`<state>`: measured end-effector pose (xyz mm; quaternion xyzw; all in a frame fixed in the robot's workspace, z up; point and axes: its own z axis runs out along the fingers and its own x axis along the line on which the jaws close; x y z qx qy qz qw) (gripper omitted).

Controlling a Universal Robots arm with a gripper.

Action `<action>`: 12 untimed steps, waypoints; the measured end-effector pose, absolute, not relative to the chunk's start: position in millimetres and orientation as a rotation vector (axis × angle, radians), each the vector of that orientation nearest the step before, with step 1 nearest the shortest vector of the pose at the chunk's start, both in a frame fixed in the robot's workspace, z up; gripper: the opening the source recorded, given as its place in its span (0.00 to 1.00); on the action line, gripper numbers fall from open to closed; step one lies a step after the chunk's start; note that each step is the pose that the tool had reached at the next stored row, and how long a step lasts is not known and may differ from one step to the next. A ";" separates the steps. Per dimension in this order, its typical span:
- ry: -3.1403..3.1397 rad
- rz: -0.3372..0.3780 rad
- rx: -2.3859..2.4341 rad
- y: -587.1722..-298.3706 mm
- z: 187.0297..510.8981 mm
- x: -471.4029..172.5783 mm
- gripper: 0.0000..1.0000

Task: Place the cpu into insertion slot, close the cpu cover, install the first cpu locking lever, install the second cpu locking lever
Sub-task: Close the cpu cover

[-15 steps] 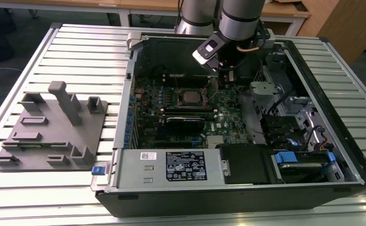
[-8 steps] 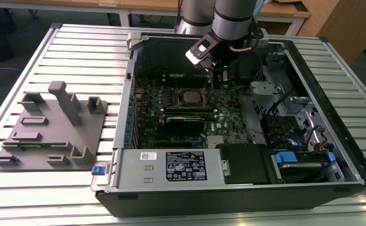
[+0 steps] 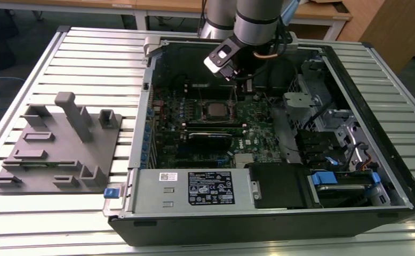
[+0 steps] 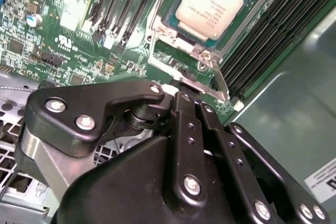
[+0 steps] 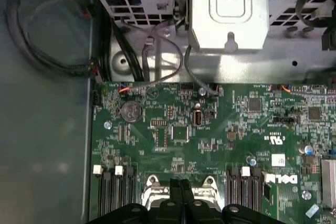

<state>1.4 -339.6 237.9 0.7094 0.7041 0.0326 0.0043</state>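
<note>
Looking along the second wrist view, you find the cpu (image 4: pixel 210 6) seated in the insertion slot (image 4: pixel 167 22) with the cpu cover (image 4: pixel 178 45) standing open beside it; your jaws are pressed together, holding nothing visible, tips just beside the cover's edge

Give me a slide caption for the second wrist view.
Gripper low beside the silvery cpu cover, the cpu seated in its slot, green motherboard all around.
</note>
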 end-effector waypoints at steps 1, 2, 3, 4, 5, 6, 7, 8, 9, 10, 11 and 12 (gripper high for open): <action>2.206 0.102 2.222 -339.6 237.9 0.2 0.11; 2.206 0.103 2.222 -339.6 237.8 -1.1 0.11; 2.205 0.103 2.222 -339.6 237.8 -2.5 0.11; 2.205 0.103 2.222 -339.6 237.7 -3.9 0.11; 2.205 0.104 2.222 -339.6 237.7 -5.3 0.11; 2.205 0.104 2.222 -339.6 237.6 -6.7 0.11; 2.205 0.104 2.222 -339.6 237.6 -7.8 0.11; 2.205 0.104 2.222 -339.6 237.6 -8.6 0.11; 2.205 0.104 2.222 -339.6 237.6 -9.0 0.11; 2.205 0.104 2.222 -339.6 237.6 -9.1 0.11; 2.205 0.104 2.221 -339.6 237.6 -9.1 0.11; 2.205 0.104 2.221 -339.6 237.6 -9.1 0.11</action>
